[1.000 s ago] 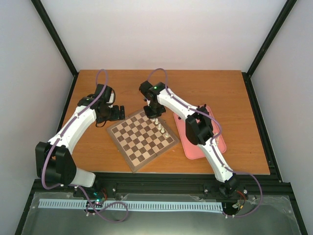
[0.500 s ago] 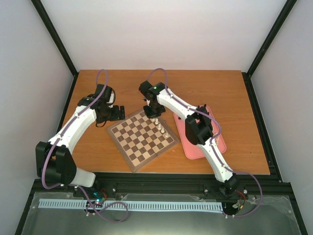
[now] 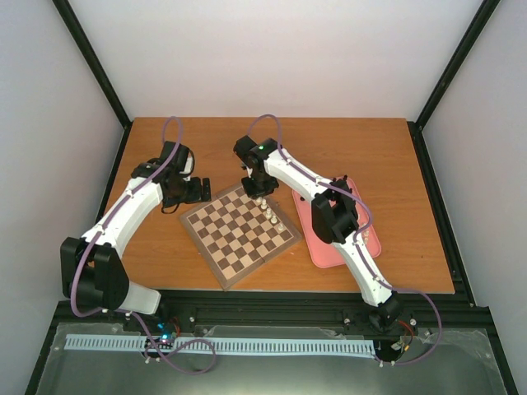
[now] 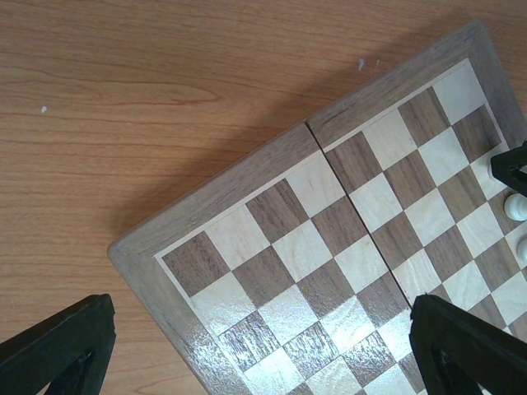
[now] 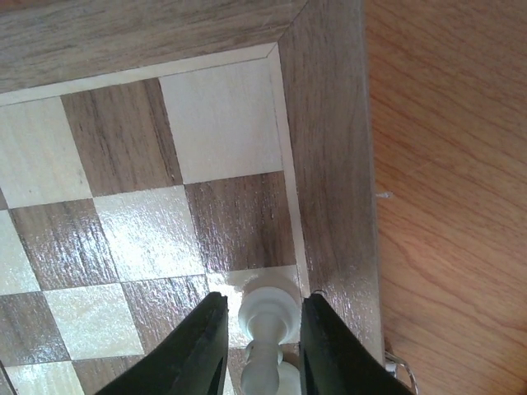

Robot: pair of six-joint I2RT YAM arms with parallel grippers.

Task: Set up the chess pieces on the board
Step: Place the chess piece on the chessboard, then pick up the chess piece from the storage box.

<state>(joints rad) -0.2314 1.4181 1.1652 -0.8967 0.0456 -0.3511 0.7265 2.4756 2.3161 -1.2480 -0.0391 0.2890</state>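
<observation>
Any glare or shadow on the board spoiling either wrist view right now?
Left wrist: glare streaks the board at the bottom of frame, and a soft shadow lies on the table along its edge. Right wrist: sheen on the squares around the white piece, which blurs toward the bottom edge. Top external: even light, but the chess pieces are tiny.

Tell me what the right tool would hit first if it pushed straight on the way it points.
The right tool would probably meet the board first, on the light edge square where the white chess piece stands between its jaws. The remaining gap is unclear.
</observation>
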